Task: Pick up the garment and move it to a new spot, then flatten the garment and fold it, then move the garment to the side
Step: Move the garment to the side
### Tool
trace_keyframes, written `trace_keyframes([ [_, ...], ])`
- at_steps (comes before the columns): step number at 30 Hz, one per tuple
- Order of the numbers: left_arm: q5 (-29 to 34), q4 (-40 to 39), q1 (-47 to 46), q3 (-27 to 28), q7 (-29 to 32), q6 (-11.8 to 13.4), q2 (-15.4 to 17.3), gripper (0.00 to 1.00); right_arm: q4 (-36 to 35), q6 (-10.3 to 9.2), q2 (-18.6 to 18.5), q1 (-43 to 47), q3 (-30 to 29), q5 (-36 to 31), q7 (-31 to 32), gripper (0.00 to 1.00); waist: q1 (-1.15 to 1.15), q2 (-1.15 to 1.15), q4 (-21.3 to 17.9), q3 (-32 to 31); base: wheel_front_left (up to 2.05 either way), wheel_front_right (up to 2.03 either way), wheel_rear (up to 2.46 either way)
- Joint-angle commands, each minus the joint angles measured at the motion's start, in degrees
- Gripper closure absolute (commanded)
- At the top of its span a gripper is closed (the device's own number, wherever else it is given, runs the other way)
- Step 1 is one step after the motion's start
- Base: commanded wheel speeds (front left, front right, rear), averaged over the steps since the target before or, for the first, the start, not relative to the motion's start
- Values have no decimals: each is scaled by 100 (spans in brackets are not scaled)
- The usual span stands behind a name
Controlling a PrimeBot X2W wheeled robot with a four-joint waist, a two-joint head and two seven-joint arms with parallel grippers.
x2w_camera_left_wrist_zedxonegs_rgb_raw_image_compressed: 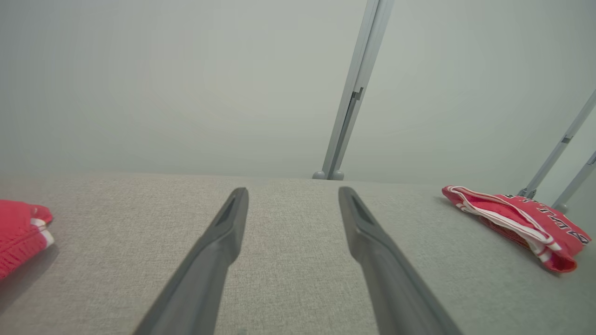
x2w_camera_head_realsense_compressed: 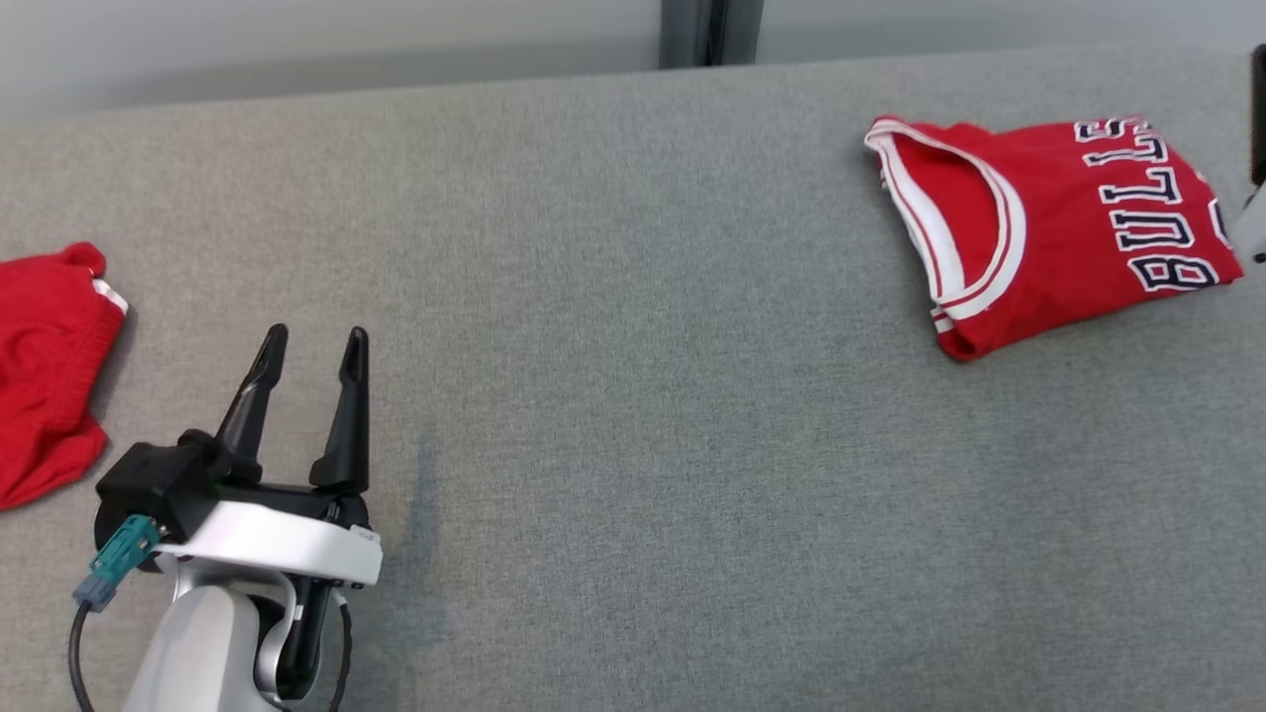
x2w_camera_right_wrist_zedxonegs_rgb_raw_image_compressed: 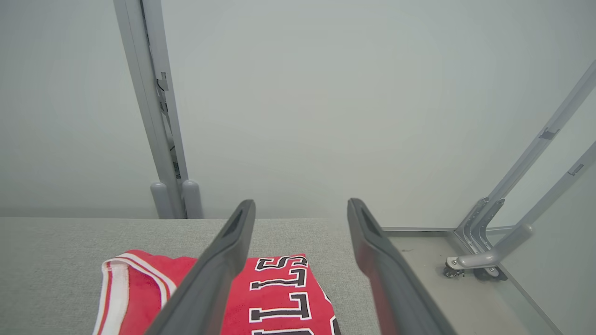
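1. A grey woven surface (x2w_camera_head_realsense_compressed: 633, 415) covers the table. Behind it stands a plain pale wall, with a grey upright post (x2w_camera_head_realsense_compressed: 710, 30) at the far edge.
2. The garment, a red jersey (x2w_camera_head_realsense_compressed: 1048, 227) with white trim and dark lettering, lies folded at the far right of the surface.
3. A second red garment (x2w_camera_head_realsense_compressed: 45, 376) lies bunched at the left edge of the head view, apart from the left gripper (x2w_camera_head_realsense_compressed: 316, 336).
4. The left gripper sits at the lower left and points toward the far edge. Its fingers are spread and empty, low over bare cloth.
5. In the right wrist view, the right gripper (x2w_camera_right_wrist_zedxonegs_rgb_raw_image_compressed: 300, 204) hangs over the jersey's lettered end with its fingers wide apart and nothing between them.
6. The surface's right edge runs just beside the jersey. Beyond that edge is the floor, with grey frame legs (x2w_camera_right_wrist_zedxonegs_rgb_raw_image_compressed: 475, 270) on a castor.
7. A broad stretch of bare cloth lies between the two red garments.
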Motion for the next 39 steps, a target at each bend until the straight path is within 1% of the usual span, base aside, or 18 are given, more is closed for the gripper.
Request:
trace_keyframes([
  [1, 20, -57, 116, 116, -7, 28, -14, 0, -298, 1, 54, 262, -76, 50, -57, 0, 0, 0, -28, -329, 0, 0, 0],
  [3, 37, -98, 218, 205, -7, 58, -28, 0, -754, 1, 119, 541, -163, 154, -53, 0, 0, 0, -19, -470, 0, 0, 0],
  [4, 37, -98, 218, 205, -7, 58, -28, 0, -754, 1, 119, 541, -163, 154, -53, 0, 0, 0, -19, -470, 0, 0, 0],
  [11, 68, -180, 526, 423, -6, 100, -73, 0, -2354, 2, 272, 1847, -419, 388, -53, 0, 0, 0, 8, -881, 0, 0, 0],
  [15, 86, -210, 699, 516, -6, 140, -107, 0, -3066, 1, 370, 2594, -638, 442, -54, 0, 0, 0, 1, -1088, 0, 0, 0],
  [19, 124, -251, 885, 592, -6, 192, -134, 0, -3668, 2, 503, 3289, -912, 395, -54, 0, 0, 0, 7, -1243, 0, 0, 0],
  [25, 131, -380, 1100, 712, -4, 233, -158, 0, -4705, 2, 806, 4258, -1164, 321, -54, 0, 0, 0, 2, -1337, 0, 0, 0],
  [31, 208, -457, 1240, 743, -4, 290, -195, 0, -5327, 2, 1184, 5079, -1483, 203, -55, 0, 0, 0, 31, -1397, 0, 0, 0],
  [36, 211, -595, 1327, 782, -4, 292, -257, 0, -5744, 2, 1450, 5536, -1660, -117, -55, 0, 0, 0, 51, -1404, 0, 0, 0],
  [39, 265, -653, 1372, 768, -4, 274, -286, 0, -5901, 2, 1560, 5696, -1648, -230, -55, 0, 0, 0, 57, -1406, 0, 0, 0],
])
